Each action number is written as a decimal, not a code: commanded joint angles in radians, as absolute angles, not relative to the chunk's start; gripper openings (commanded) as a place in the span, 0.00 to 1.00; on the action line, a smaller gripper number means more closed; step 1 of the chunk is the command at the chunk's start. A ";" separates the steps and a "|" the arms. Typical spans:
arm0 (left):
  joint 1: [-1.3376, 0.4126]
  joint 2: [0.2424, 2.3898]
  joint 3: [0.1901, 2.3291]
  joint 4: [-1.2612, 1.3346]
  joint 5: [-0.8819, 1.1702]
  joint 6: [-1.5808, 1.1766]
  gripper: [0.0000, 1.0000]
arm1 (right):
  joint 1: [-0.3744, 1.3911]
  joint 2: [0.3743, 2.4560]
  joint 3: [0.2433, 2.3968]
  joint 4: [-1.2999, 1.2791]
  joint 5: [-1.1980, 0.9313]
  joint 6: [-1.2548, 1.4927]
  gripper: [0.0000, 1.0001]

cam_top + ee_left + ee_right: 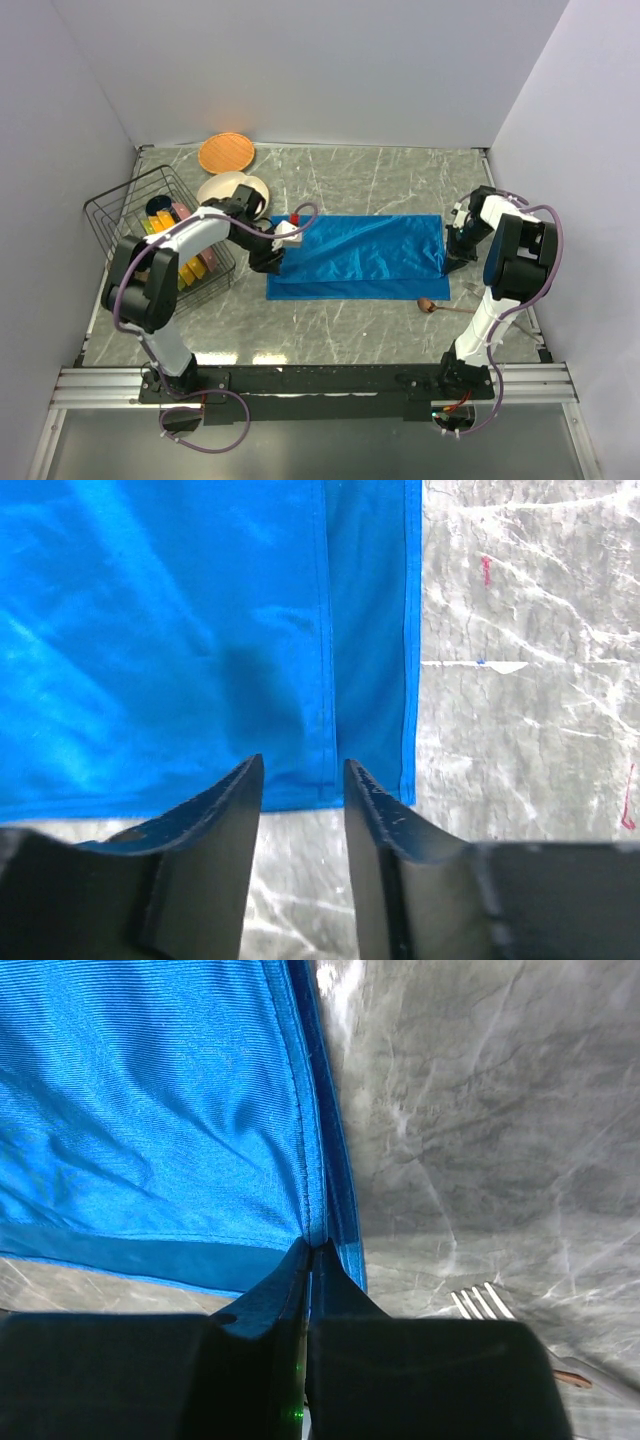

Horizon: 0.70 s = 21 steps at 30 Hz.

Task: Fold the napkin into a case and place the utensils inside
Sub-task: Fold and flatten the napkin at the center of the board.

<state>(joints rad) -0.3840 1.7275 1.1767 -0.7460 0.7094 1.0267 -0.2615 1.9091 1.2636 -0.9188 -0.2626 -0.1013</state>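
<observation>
Wire basket [110, 215] holds colourful plates [192, 270]; folded napkin [370, 255] lies outside.

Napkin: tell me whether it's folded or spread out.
Folded, in two layers: on the napkin the top layer stops short of the lower one's near edge. It is a wide rectangle, not yet narrow.

A grey marble-patterned table [340, 330] with pale veins fills the middle of the scene. Behind it rises a plain white back wall [320, 70]. A left wall [55, 140] and a right wall [585, 130], equally plain, close in the table's sides. Along its near edge runs a ribbed silver rail [100, 385]. Soft light leaves pale glare patches [262, 357] on the table near that rail. Below the rail lies a dull grey surface [330, 455], possibly floor.
</observation>
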 commanded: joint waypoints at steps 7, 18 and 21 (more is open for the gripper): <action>-0.390 1.603 1.112 -0.696 0.701 1.041 0.46 | -0.256 1.819 1.232 -0.957 -0.276 -0.109 0.00; -0.451 1.644 1.057 -0.692 0.601 1.143 0.47 | -0.256 1.809 1.218 -0.966 -0.249 -0.121 0.00; -0.454 1.651 1.046 -0.672 0.577 1.154 0.47 | -0.256 1.807 1.213 -0.968 -0.242 -0.127 0.00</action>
